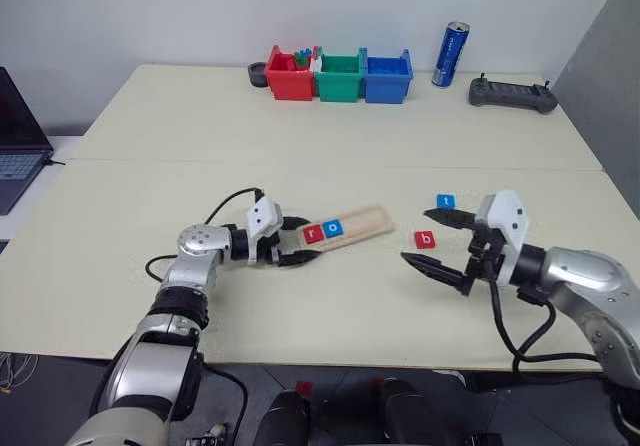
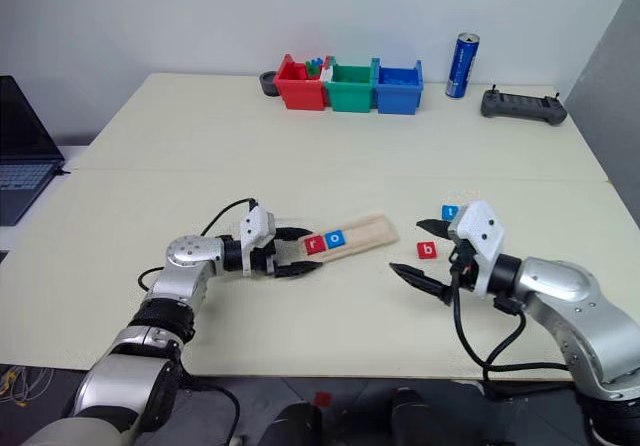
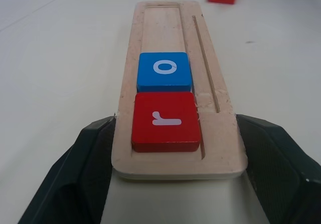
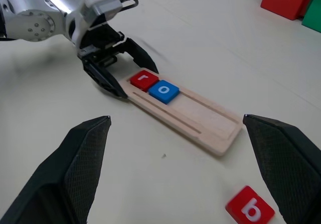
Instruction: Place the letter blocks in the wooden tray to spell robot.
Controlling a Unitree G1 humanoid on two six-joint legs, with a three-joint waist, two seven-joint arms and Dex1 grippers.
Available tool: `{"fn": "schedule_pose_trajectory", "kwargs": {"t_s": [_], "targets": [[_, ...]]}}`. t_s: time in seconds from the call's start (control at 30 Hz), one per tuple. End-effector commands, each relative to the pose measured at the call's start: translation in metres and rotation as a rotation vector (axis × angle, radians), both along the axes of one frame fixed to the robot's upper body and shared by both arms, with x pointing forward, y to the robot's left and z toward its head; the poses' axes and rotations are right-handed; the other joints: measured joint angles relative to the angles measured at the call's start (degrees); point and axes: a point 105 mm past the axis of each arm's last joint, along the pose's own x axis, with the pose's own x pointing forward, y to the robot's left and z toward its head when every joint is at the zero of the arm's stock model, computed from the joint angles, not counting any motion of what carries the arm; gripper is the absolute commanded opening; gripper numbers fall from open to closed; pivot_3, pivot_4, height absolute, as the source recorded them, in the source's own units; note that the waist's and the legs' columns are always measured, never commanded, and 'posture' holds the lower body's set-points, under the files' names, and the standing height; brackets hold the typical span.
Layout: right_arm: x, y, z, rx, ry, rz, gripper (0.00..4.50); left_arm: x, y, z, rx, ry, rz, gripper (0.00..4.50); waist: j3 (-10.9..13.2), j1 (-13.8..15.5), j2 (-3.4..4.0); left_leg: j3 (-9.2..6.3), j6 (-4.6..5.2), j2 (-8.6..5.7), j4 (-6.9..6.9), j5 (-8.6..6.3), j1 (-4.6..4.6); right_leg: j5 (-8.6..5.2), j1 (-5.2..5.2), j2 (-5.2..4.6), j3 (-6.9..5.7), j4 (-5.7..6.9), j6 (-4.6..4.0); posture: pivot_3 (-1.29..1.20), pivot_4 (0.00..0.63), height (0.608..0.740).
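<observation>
Cream counter carries the wooden tray mid-frame, red r and blue o seated; left gripper fingers clench its end, likely steadying it; right gripper fingers gape empty near b and t.

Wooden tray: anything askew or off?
Yes. The wooden tray lies at a slant to the table edge. The left gripper is shut on its end beside the red r block; the blue o block follows. The red b block and blue t block lie loose on the table.
</observation>
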Motion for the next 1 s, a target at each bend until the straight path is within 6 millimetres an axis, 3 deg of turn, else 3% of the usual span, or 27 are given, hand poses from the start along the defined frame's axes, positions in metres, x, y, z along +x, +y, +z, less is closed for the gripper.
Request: {"fn": "schedule_pose_trajectory", "kwargs": {"t_s": [0.03, 0.33, 0.8, 1.0], "targets": [[-0.002, -0.012, 0.005, -0.049, -0.068, 0.027, 4.5, -0.012, -0.007, 0.012, -0.001, -0.035, -0.095, 3.38, 0.0, 0.0, 0.0, 0.01, 0.0, 0.0, 0.0, 0.0, 0.01, 0.0, 0.01, 0.0, 0.01, 0.01, 0.0, 0.0, 0.15, 0.74], [-0.011, -0.016, -0.004, -0.077, -0.056, 0.076, 4.5, -0.032, -0.019, 0.006, 0.04, -0.014, -0.237, 3.38, 0.0, 0.02, 0.0, 0.03, 0.0, 0.0, 0.02, 0.0, 0.02, 0.0, 0.02, 0.01, 0.03, 0.02, 0.0, 0.0, 0.15, 0.74], [-0.026, -0.008, -0.005, -0.076, -0.037, 0.143, 4.5, -0.027, -0.036, -0.002, 0.048, -0.031, -0.308, 3.38, 0.01, 0.06, -0.01, 0.04, 0.0, -0.02, 0.04, 0.0, 0.02, 0.0, 0.03, 0.01, 0.03, 0.01, 0.0, 0.0, 0.15, 0.74], [-0.031, 0.002, 0.004, -0.047, -0.057, 0.18, 4.5, -0.03, -0.037, -0.005, 0.047, -0.027, -0.327, 3.38, 0.01, 0.0, -0.01, 0.03, 0.0, -0.01, 0.05, 0.0, 0.03, 0.0, 0.03, 0.02, 0.04, 0.03, 0.0, 0.0, 0.15, 0.74]]}}
